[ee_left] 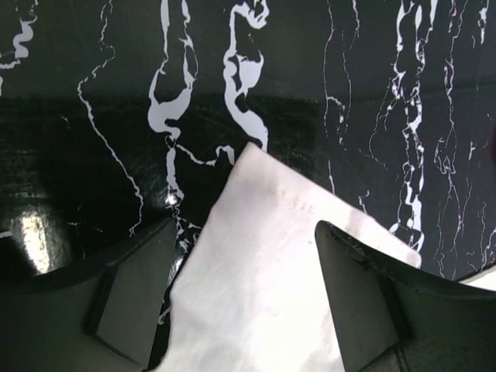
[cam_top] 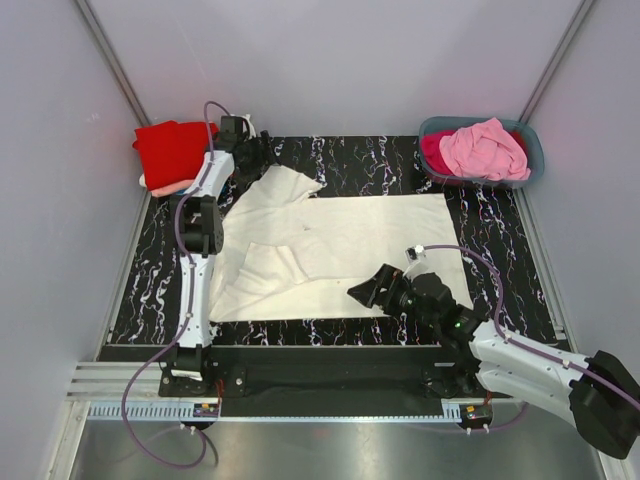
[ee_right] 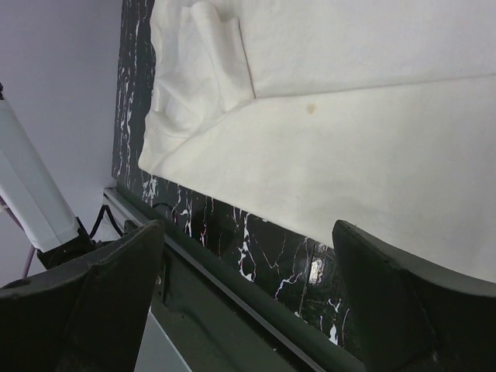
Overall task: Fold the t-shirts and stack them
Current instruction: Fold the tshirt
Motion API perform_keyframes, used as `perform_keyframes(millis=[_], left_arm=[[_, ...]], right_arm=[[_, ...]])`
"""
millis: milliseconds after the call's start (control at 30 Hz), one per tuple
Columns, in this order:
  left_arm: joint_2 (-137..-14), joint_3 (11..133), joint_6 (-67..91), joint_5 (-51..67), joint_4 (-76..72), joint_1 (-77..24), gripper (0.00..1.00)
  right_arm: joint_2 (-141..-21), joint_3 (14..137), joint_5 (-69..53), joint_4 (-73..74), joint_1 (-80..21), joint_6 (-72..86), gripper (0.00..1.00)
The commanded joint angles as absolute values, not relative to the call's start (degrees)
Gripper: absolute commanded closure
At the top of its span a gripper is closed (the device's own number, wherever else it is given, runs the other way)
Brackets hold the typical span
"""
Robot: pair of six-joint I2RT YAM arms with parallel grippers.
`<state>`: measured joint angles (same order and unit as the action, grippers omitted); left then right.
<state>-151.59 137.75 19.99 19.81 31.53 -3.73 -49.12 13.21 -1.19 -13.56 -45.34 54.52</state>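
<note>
A large cream cloth t-shirt [cam_top: 340, 245] lies spread on the black white-veined table [cam_top: 500, 260]. The left gripper [cam_top: 260, 157] sits at its far sleeve, perhaps touching; the right gripper [cam_top: 362, 293] hangs at its near hem.

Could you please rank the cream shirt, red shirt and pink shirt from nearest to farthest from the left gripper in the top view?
1. cream shirt: its sleeve lies right at the left gripper.
2. red shirt: just left of it, far-left corner.
3. pink shirt: in the tub, far right.

matt cream cloth t-shirt [cam_top: 340, 245], glossy black marbled table [cam_top: 372, 165]
</note>
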Motion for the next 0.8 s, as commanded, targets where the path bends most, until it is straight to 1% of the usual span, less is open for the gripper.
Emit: perform_keyframes(millis=[0,100,200,300,333,433,533,567,667,700,767], left_arm=[[-153.28,141.59,21.09,19.6,30.5,-4.13,0.22],[-153.11,140.71,22.32,22.32,30.23,-4.31,0.29],[-153.28,139.4,21.97,23.55,30.5,-5.1,0.34],[-153.19,137.47,21.36,24.87,30.41,-5.89,0.42],[-153.19,136.94,21.44,25.13,30.5,-6.06,0.46],[-153.19,134.83,22.14,25.57,29.53,-6.07,0.5],[-152.93,134.65,22.24,25.14,29.44,-6.06,0.59],[-152.93,134.65,22.24,24.96,29.27,-6.06,0.66],[-152.84,134.74,22.24,24.79,29.09,-6.06,0.77],[-152.84,134.74,22.24,24.79,29.0,-6.06,0.85],[-152.84,134.74,22.32,24.87,28.83,-6.06,0.97]], right_arm=[[-48.69,13.36,1.14,-17.32,-45.88,55.11,0.03],[-49.57,13.8,1.23,-17.31,-45.79,55.19,0.03],[-50.18,14.06,1.23,-17.14,-45.79,55.2,0.03],[-50.18,13.98,1.4,-17.05,-45.79,55.37,0.03],[-50.1,13.89,1.41,-17.05,-45.79,55.37,0.02],[-50.01,13.89,1.49,-17.05,-45.79,55.46,0.02],[-50.18,13.97,1.58,-16.79,-45.79,55.55,0.02],[-50.19,13.97,1.67,-16.7,-45.79,55.55,0.02],[-50.36,14.06,1.76,-16.61,-45.88,55.72,0.02],[-50.45,14.06,1.76,-16.52,-45.79,55.72,0.02],[-50.54,14.15,1.93,-16.44,-45.88,55.72,0.02]])
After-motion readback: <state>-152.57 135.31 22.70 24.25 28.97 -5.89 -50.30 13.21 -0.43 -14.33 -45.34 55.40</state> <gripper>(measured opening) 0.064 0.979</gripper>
